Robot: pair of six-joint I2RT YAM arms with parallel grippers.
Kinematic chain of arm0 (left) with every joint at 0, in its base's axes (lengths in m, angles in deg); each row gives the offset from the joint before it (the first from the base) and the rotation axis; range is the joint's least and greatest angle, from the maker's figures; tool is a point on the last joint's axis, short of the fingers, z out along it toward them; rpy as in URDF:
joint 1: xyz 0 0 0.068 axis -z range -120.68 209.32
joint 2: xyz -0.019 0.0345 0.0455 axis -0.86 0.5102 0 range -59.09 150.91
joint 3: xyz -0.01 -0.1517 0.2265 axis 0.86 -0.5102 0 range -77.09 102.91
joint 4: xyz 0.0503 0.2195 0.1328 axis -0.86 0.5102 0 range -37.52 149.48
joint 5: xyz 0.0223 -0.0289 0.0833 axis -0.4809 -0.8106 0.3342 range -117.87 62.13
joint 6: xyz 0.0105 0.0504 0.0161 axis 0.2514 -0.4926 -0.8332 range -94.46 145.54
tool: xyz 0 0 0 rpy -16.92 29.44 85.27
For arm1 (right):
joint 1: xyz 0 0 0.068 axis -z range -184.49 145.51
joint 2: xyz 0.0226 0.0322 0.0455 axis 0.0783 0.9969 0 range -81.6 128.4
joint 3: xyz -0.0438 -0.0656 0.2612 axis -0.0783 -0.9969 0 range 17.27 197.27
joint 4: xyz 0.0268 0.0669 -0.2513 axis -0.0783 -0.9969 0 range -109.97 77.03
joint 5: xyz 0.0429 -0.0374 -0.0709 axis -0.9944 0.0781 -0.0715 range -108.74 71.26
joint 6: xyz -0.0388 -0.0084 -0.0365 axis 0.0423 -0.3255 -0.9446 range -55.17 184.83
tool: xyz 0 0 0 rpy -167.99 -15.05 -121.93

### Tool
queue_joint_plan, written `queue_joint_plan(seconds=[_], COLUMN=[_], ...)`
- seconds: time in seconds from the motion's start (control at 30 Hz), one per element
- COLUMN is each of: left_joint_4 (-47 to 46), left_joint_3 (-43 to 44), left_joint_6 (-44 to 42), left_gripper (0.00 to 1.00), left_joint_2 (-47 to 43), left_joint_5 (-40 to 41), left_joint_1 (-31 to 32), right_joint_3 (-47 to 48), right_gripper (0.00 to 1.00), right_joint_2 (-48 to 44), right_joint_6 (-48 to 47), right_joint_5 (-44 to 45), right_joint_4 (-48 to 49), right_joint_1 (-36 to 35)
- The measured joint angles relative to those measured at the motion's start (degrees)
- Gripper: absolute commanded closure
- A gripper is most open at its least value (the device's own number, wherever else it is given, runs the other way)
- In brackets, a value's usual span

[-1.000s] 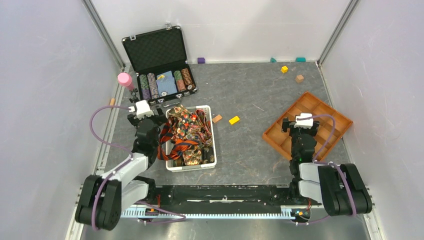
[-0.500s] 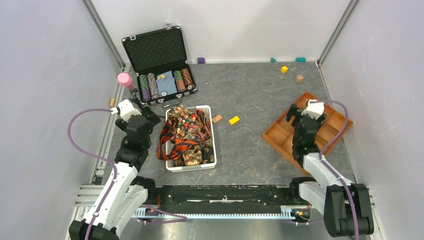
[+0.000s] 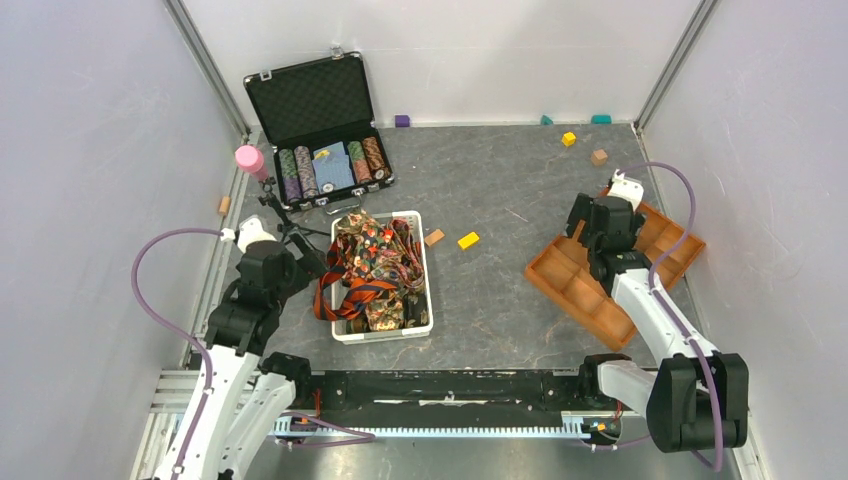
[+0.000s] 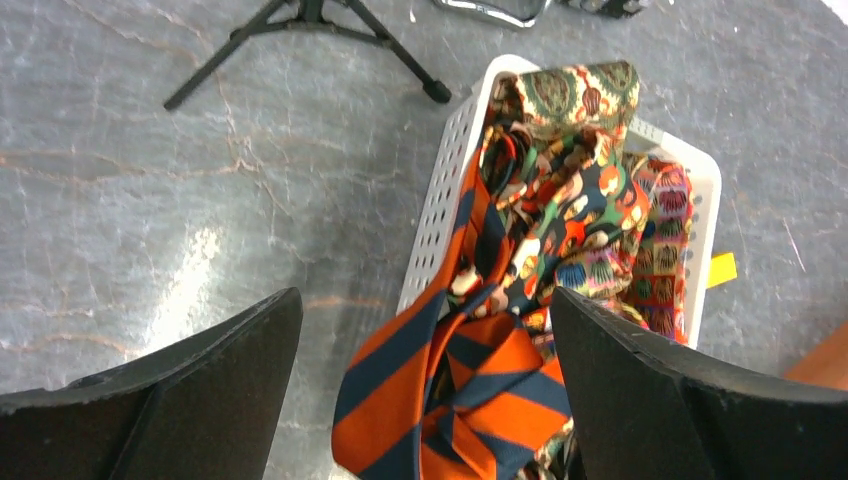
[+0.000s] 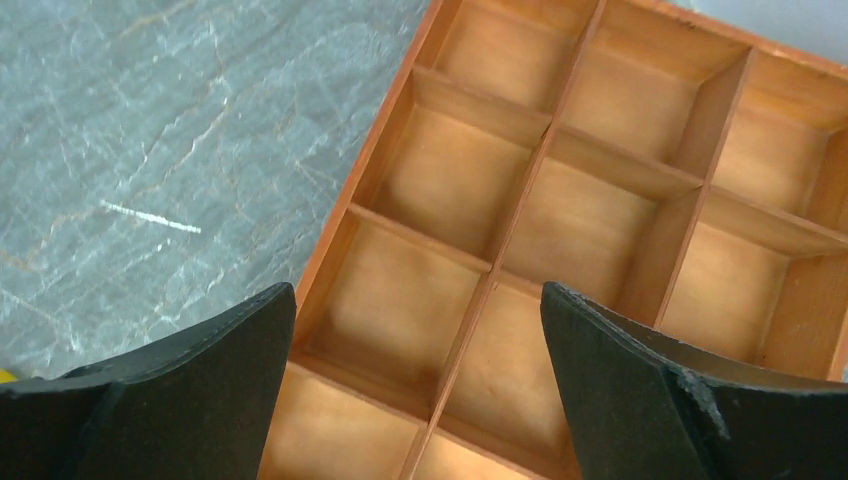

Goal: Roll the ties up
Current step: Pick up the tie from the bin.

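Ties [image 3: 375,265] are heaped in the white basket [image 3: 385,336] at centre-left of the overhead frame, with the orange striped tie [image 4: 455,385] spilling over its frame-left rim. Left tool [image 4: 425,305] hangs wide open and empty just over that spill, so it's the nearer one; right tool [image 5: 418,300], also spread and empty, is way off over the wooden tray [image 5: 365,165] at right.

Robot lab test cell, plain white panel walls [image 3: 90,150], aluminium frame posts [image 3: 208,65] in far corners, grey marbled worktop [image 3: 500,190], two robot arms [image 3: 245,330] bolted to near-edge mounting rail [image 3: 450,385], small coloured blocks [image 3: 468,240] scattered about
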Motion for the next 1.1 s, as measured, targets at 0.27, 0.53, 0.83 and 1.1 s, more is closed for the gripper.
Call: queue_joint_plan(seconds=[0.27, 0.53, 0.83, 1.1], left_joint_4=[8.5, 14.88, 17.4, 17.46], left_joint_3=[2.01, 2.58, 0.76, 0.42], left_joint_6=[3.41, 7.72, 12.44, 14.03], left_gripper=[0.0, 0.0, 0.0, 0.08], left_joint_2=[-1.6, -0.92, -2.38, -1.57], left_joint_5=[-6.32, -7.54, -6.64, -6.03], left_joint_1=[0.04, 0.04, 0.31, 0.59], right_joint_3=[1.55, 1.55, 1.55, 1.55], right_gripper=[0.02, 0.02, 0.01, 0.01], right_joint_2=[-0.22, -1.84, -1.84, -1.68], right_joint_6=[0.52, 0.98, 1.05, 1.42], right_joint_5=[-7.26, -11.69, -14.03, -15.54], right_joint_4=[-6.95, -7.78, -8.48, -8.61], right_joint_1=[0.0, 0.0, 0.0, 0.0])
